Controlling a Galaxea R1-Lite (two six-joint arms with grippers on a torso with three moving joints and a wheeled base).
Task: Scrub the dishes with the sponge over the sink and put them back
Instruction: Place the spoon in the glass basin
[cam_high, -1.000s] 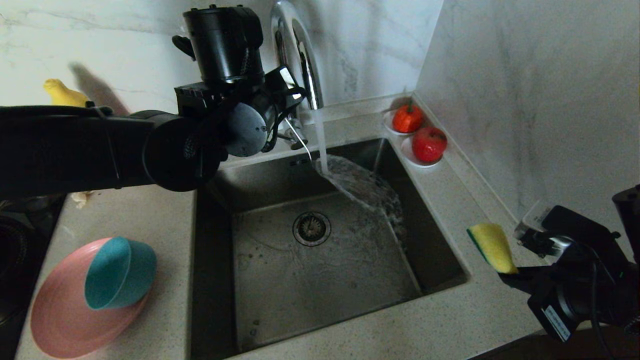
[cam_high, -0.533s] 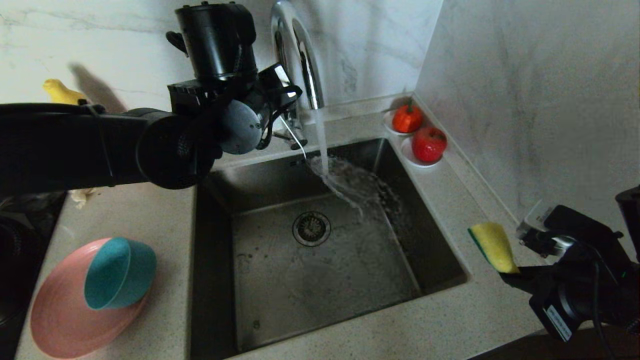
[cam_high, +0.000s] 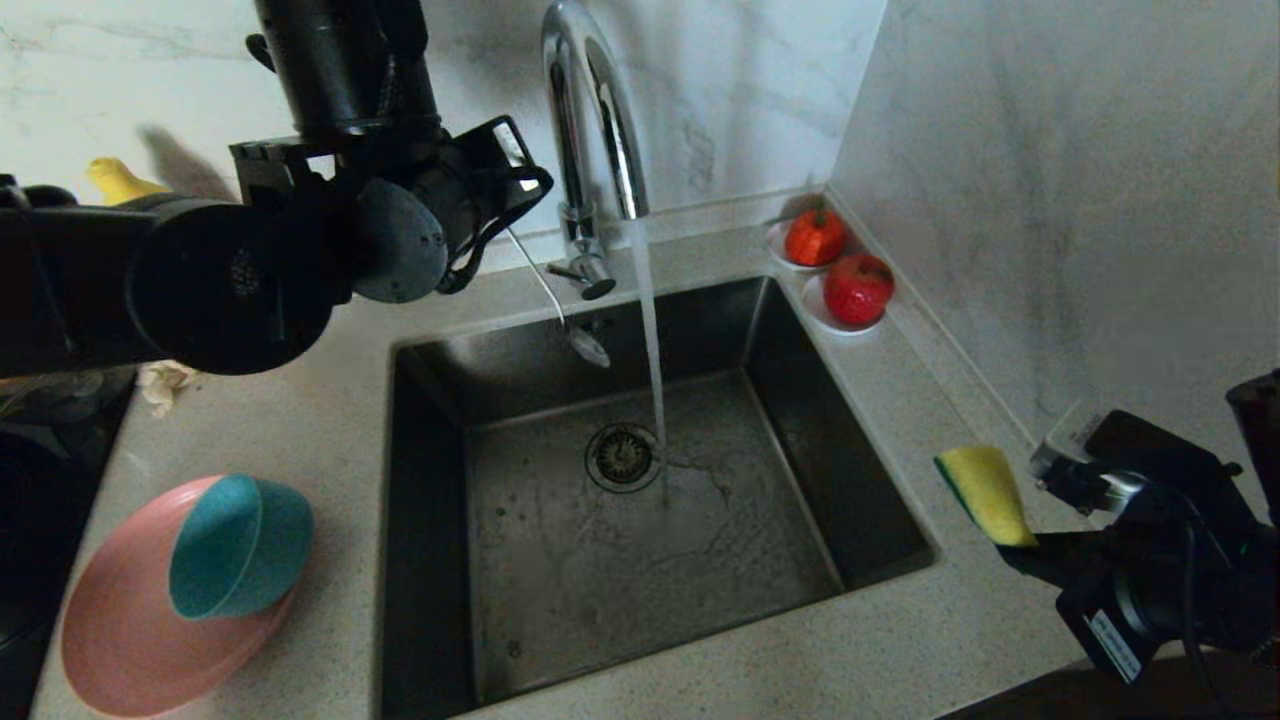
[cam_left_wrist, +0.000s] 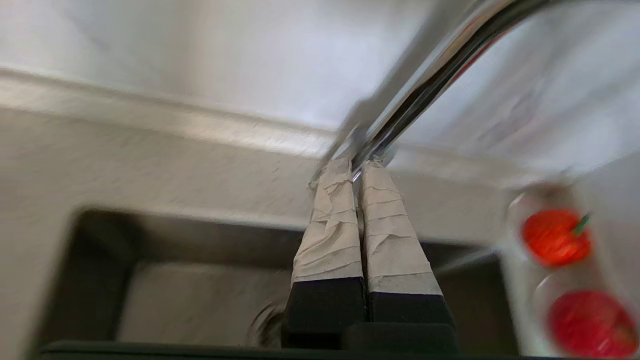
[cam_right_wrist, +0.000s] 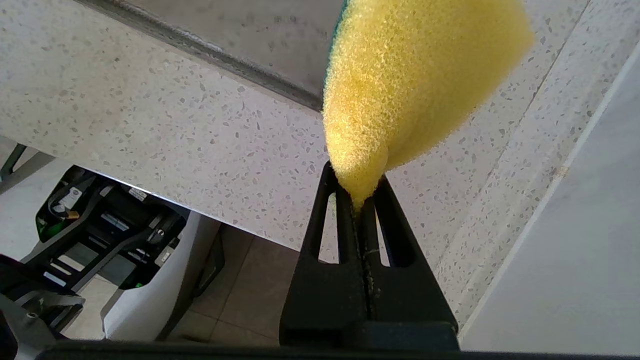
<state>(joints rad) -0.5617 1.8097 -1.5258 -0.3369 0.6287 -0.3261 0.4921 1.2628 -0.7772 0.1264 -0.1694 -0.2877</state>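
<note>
Our left gripper pinches the spoon, bowl end hanging below it over the sink, while our right gripper, beyond the basin's right rim, clamps the sponge.

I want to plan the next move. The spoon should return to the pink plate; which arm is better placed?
Left. Its end effector is shut on the spoon above the sink, on the pink plate's side. The right end effector grips the sponge at the opposite side.
</note>
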